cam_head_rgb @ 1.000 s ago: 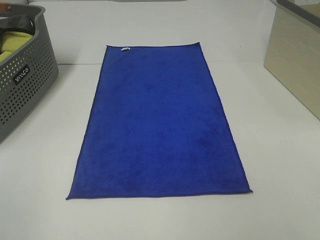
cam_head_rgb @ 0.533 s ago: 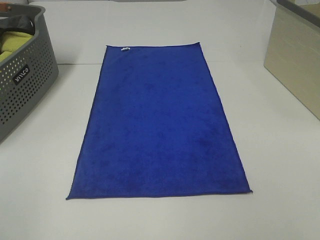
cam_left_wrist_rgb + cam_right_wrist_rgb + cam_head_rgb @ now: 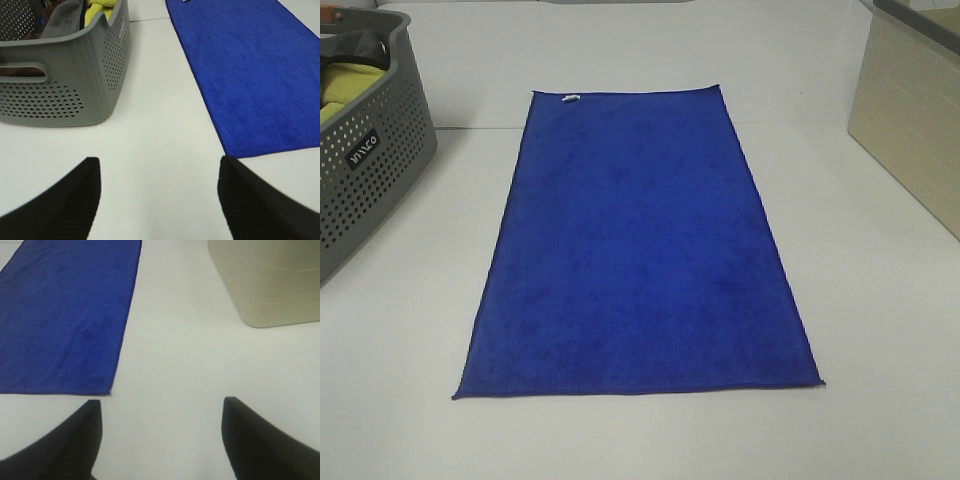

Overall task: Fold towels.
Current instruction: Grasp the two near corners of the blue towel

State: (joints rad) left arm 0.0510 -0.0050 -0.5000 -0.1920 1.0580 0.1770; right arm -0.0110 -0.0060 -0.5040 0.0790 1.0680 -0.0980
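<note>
The royal-blue towel (image 3: 635, 245) lies flat and fully spread on the white table, long side running away from me, with a small white tag (image 3: 569, 98) at its far left corner. It also shows in the left wrist view (image 3: 255, 70) and the right wrist view (image 3: 65, 310). My left gripper (image 3: 157, 192) is open and empty over bare table, off the towel's near left corner. My right gripper (image 3: 160, 432) is open and empty over bare table, off the towel's near right corner (image 3: 109, 393). Neither gripper shows in the exterior view.
A grey perforated basket (image 3: 370, 170) stands at the left, holding a yellow-green cloth (image 3: 97, 9) and dark cloths. A beige box (image 3: 910, 120) stands at the right, also seen in the right wrist view (image 3: 270, 280).
</note>
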